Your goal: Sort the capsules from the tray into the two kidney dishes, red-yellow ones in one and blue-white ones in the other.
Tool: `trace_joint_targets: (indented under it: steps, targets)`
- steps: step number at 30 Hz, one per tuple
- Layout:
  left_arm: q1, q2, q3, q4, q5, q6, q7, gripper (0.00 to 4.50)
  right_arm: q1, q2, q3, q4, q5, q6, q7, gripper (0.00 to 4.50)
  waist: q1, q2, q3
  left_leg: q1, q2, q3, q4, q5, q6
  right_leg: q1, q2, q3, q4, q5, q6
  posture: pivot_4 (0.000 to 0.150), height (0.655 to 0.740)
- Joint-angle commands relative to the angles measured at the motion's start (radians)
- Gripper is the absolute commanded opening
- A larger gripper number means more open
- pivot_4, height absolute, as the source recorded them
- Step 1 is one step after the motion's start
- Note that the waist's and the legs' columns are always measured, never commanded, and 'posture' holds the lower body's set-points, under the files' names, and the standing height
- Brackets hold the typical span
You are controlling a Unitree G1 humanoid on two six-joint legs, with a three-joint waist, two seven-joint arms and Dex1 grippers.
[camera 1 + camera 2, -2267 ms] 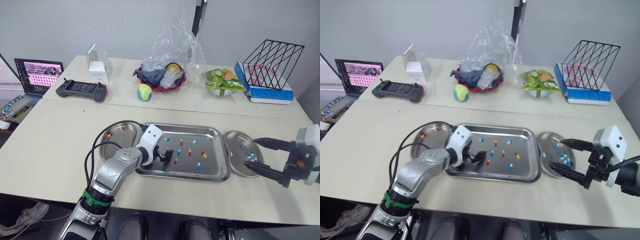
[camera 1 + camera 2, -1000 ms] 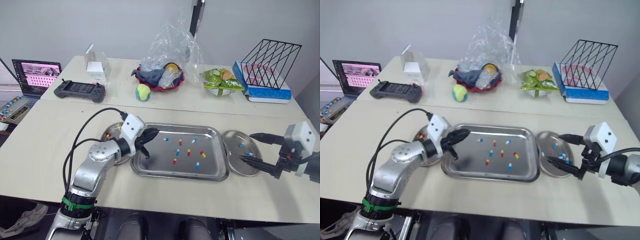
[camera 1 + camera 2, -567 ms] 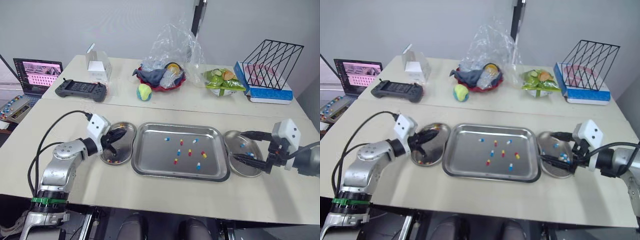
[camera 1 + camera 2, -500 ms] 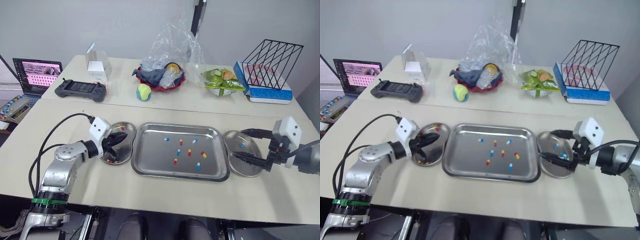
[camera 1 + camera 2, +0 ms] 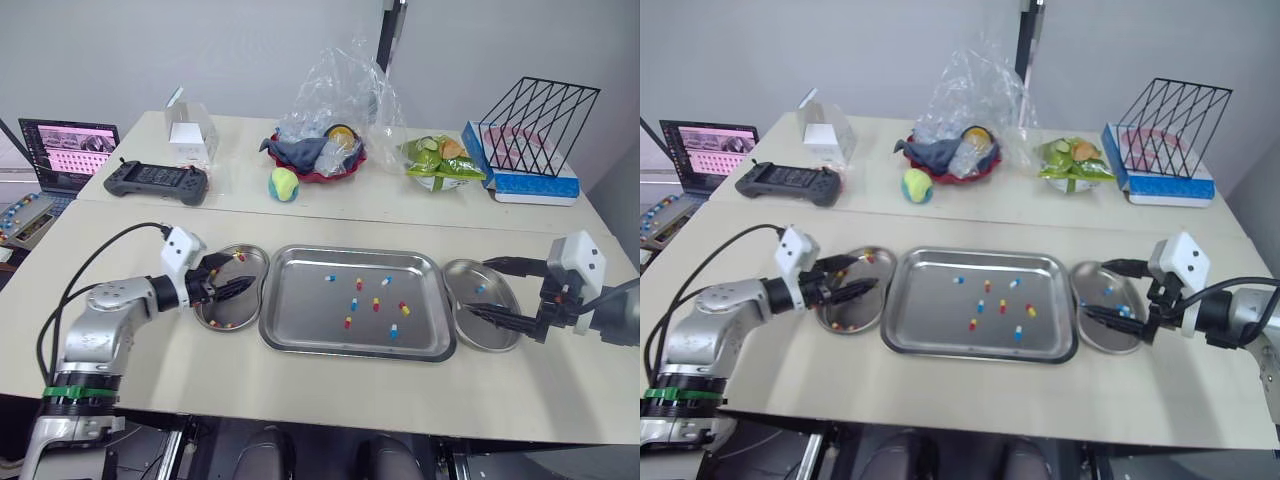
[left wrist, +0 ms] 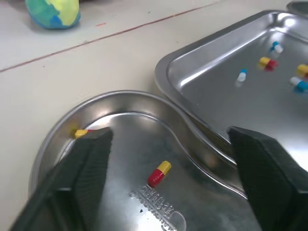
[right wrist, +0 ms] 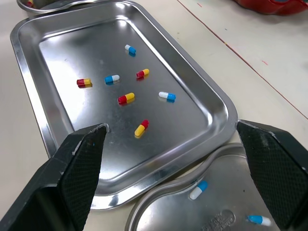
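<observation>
The steel tray (image 5: pixel 300 315) lies mid-table with several red-yellow and blue-white capsules (image 5: pixel 376 303) scattered in it. My left gripper (image 5: pixel 238 274) stands open low over the left kidney dish (image 5: pixel 215 318). The left wrist view shows two red-yellow capsules (image 6: pixel 159 173) in this dish (image 6: pixel 125 122), lying between my spread fingers (image 6: pixel 89 168). My right gripper (image 5: pixel 478 286) hangs open over the right kidney dish (image 5: pixel 462 325), which holds blue-white capsules (image 7: pixel 198 189). Nothing is held by either gripper.
On the back table sit a laptop (image 5: pixel 65 150), a game controller (image 5: pixel 160 182), a white box (image 5: pixel 190 135), a ball (image 5: pixel 284 184), a red bowl under a plastic bag (image 5: pixel 320 150), a snack bag (image 5: pixel 440 160) and a wire rack (image 5: pixel 540 125).
My left gripper came out of the tray, swung left over the left dish and now stands open there. The right gripper drew in over the right dish and stayed open.
</observation>
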Motion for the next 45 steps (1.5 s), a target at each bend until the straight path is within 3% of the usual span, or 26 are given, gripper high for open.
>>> trace_joint_targets:
  steps: [1,6,10,19,25,30,33,45]
  targets:
    - [-0.029,0.045,0.129,0.043,-0.048,-0.133,-0.058,4.48,-0.028,0.001,-0.058,0.075,0.029,-0.024,0.013,4.50,-0.004,0.000,0.000,0.000,0.000,0.000,0.000,0.000,0.000,0.000,0.000,0.000,0.000,0.000,0.000,0.150,0.6934]
    - [0.043,0.121,0.241,0.110,-0.092,-0.207,-0.164,4.48,-0.070,0.013,-0.079,0.281,-0.016,-0.125,0.002,4.50,-0.008,0.000,0.000,0.000,0.000,0.001,0.000,0.000,0.000,0.000,0.000,0.000,0.000,0.000,0.000,0.150,0.6934]
    - [0.092,0.149,0.335,0.146,-0.155,-0.155,-0.185,4.48,-0.125,0.021,-0.075,0.443,-0.069,-0.199,-0.041,4.50,-0.009,0.000,0.000,0.000,0.001,0.002,0.000,0.000,0.000,-0.001,0.000,0.001,0.000,0.000,0.000,0.150,0.6934]
    - [0.195,0.171,0.392,0.160,-0.160,-0.196,-0.218,4.48,-0.179,0.053,-0.056,0.580,-0.119,-0.301,-0.075,4.50,-0.016,0.000,0.000,0.000,0.002,0.002,0.000,0.000,0.000,-0.001,0.000,0.001,0.000,0.000,0.001,0.150,0.6934]
    - [0.203,0.168,0.390,0.159,-0.161,-0.214,-0.220,4.48,-0.193,0.055,-0.046,0.590,-0.129,-0.297,-0.078,4.50,-0.020,0.001,0.000,0.000,0.002,0.002,0.000,0.000,0.000,-0.001,0.000,0.001,0.001,0.000,0.001,0.150,0.6934]
    - [0.196,0.161,0.381,0.160,-0.157,-0.216,-0.216,4.48,-0.225,0.038,-0.016,0.593,-0.115,-0.117,-0.112,4.50,-0.026,0.001,0.000,0.000,0.002,0.002,-0.001,0.000,0.000,-0.002,0.000,0.001,0.001,0.000,0.000,0.150,0.6934]
    - [0.195,0.159,0.376,0.160,-0.153,-0.217,-0.212,4.48,-0.213,0.028,-0.029,0.553,-0.056,-0.001,-0.063,4.50,-0.027,0.001,0.000,0.000,0.002,0.002,-0.001,0.000,0.000,-0.002,0.000,0.001,0.001,0.000,0.000,0.150,0.6934]
    - [0.214,0.147,0.376,0.134,-0.163,-0.198,-0.205,4.48,-0.252,0.034,0.002,0.374,-0.040,0.080,-0.069,4.50,-0.031,0.001,0.000,0.000,0.006,0.007,-0.001,0.000,0.000,-0.004,0.000,0.002,0.002,0.000,0.000,0.150,0.6934]
